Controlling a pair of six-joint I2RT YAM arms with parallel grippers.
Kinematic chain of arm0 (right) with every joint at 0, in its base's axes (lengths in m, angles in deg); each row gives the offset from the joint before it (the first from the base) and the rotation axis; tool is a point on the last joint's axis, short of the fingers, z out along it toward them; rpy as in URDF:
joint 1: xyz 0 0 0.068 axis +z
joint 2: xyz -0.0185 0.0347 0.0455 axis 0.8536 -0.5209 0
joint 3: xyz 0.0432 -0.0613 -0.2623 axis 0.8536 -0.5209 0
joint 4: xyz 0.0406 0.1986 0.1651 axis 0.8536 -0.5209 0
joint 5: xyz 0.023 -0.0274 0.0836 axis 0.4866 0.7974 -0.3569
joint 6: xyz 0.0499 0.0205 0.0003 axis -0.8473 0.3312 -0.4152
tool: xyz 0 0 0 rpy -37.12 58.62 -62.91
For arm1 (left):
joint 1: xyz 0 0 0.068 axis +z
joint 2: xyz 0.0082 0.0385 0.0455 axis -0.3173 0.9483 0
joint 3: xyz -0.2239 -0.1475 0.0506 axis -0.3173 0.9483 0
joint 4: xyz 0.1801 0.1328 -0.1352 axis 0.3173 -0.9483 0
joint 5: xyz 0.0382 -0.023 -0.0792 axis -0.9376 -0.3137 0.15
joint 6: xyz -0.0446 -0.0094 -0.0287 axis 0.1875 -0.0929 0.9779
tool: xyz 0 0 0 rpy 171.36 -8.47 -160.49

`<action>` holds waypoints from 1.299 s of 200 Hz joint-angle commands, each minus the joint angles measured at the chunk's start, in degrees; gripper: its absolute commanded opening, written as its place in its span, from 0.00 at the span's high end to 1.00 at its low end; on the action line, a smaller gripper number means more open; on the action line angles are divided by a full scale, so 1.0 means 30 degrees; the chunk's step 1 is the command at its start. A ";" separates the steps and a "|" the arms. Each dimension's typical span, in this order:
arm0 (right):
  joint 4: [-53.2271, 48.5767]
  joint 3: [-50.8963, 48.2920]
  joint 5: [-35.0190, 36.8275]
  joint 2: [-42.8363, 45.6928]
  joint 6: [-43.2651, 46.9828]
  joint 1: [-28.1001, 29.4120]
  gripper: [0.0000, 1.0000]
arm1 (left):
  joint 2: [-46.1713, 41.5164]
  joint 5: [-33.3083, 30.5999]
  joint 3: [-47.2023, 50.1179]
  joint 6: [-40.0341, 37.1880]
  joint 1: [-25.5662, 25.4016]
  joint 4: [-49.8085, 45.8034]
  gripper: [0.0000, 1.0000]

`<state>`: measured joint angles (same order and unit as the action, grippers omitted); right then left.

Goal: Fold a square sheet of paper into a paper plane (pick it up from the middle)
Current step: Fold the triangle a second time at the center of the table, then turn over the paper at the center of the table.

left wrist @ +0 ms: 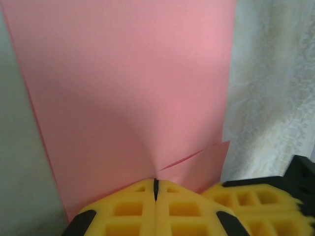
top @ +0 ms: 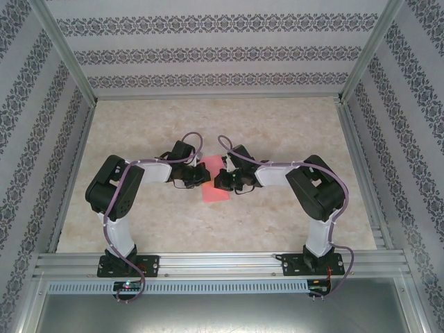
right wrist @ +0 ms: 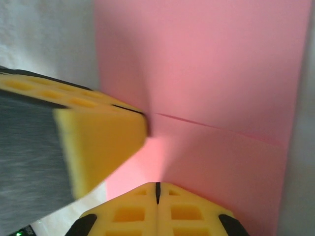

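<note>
Early folding step: the left end effector [left wrist: 155,189] and right end effector [right wrist: 157,189], tips facing, each clamp the square sheet of paper [top: 215,193] at mid-bench [top: 277,222]; the next move likely requires a coordinated, tear-free crease.

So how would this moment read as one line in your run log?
paper: pink, between both grippers | left gripper: shut on paper | right gripper: shut on paper

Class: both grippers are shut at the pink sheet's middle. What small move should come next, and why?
Probably a short, even lift by both. The left gripper and right gripper are shut close together, each seeming to pinch the sheet of paper, which puckers at their tips; rising together should avoid tearing it.
</note>
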<state>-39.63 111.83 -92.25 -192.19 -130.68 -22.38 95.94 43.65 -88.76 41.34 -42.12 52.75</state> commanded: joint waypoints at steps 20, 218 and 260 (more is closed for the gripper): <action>-0.0762 -0.0923 0.0432 -0.0185 -0.0210 -0.0077 1.00 | 0.0738 -0.2121 0.0489 -0.0645 0.0078 -0.3514 1.00; 0.0464 -0.1526 0.0252 0.3728 0.0124 -0.2282 0.58 | -0.3976 -0.1655 -0.0536 0.0335 0.1233 -0.2926 0.35; 0.1333 -0.0503 -0.1462 0.1834 0.1600 -0.2729 0.58 | -0.5289 -0.2881 0.1145 0.0749 0.1687 -0.2654 0.11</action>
<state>-38.23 108.59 -92.32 -184.10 -129.48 -29.90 81.60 38.18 -88.12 42.91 -37.61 46.78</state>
